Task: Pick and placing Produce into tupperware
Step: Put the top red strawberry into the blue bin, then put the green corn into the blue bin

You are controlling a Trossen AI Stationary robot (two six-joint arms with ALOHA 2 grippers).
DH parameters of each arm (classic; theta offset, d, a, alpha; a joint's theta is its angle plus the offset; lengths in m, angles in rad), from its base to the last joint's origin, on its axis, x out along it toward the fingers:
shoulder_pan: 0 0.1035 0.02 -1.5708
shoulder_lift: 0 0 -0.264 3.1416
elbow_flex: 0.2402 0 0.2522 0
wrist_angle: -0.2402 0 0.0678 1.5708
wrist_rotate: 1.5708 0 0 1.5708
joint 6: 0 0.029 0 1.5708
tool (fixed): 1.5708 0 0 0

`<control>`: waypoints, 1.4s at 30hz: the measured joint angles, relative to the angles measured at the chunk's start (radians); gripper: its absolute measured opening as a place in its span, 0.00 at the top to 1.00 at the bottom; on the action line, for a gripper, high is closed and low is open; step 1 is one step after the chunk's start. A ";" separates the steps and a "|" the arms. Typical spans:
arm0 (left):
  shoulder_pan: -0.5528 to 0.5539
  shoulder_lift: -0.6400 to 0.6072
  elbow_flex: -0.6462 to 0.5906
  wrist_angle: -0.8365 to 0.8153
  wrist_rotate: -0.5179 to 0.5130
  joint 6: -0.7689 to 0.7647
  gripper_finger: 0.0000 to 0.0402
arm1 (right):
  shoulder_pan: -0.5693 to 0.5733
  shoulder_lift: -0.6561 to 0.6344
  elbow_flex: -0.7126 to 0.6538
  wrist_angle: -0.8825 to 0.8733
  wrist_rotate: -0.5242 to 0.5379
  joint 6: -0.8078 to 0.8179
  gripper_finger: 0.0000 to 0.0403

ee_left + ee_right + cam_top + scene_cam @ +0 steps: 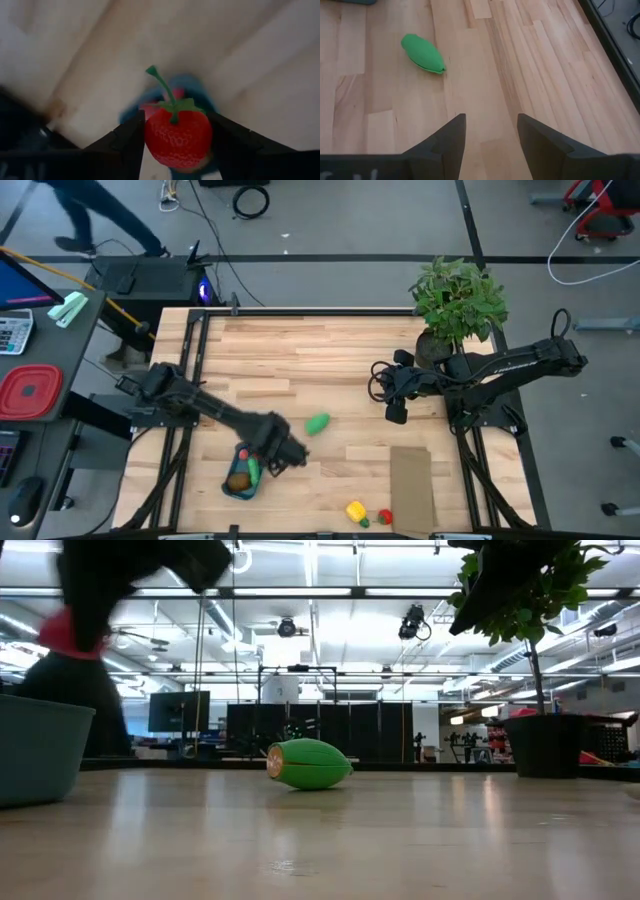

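Note:
My left gripper (175, 137) is opening around a red toy strawberry (177, 137) and hovers over the blue-teal tupperware (240, 480), which shows blurred beneath it (192, 85). The tupperware holds a brown round piece, a green piece and a pink one. A green produce piece (317, 423) lies on its side mid-table (308, 763) (422, 53). A yellow piece (355, 511) and a small red one (385, 517) lie at the near edge. My right gripper (490, 130) is open and waits right of the green piece (396, 412). My left gripper lets go of the strawberry, with its two red sides (150, 137) between the two fingers (127, 145). The fingers point down from above. The strawberry is lifted clear over the tupperware, its green stem (162, 87) pointing away from the gripper.
A flat brown cardboard rectangle (410, 488) lies by the near right edge. A leafy potted plant (455, 300) stands at the far right corner, its dark pot (545, 745) on the table. Bare wood spans the middle and far left of the table (290, 350).

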 joint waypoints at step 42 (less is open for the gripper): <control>-0.065 -0.001 0.010 -0.196 -0.158 -0.049 0.45 | -0.002 0.032 0.000 0.181 -0.132 -0.120 0.52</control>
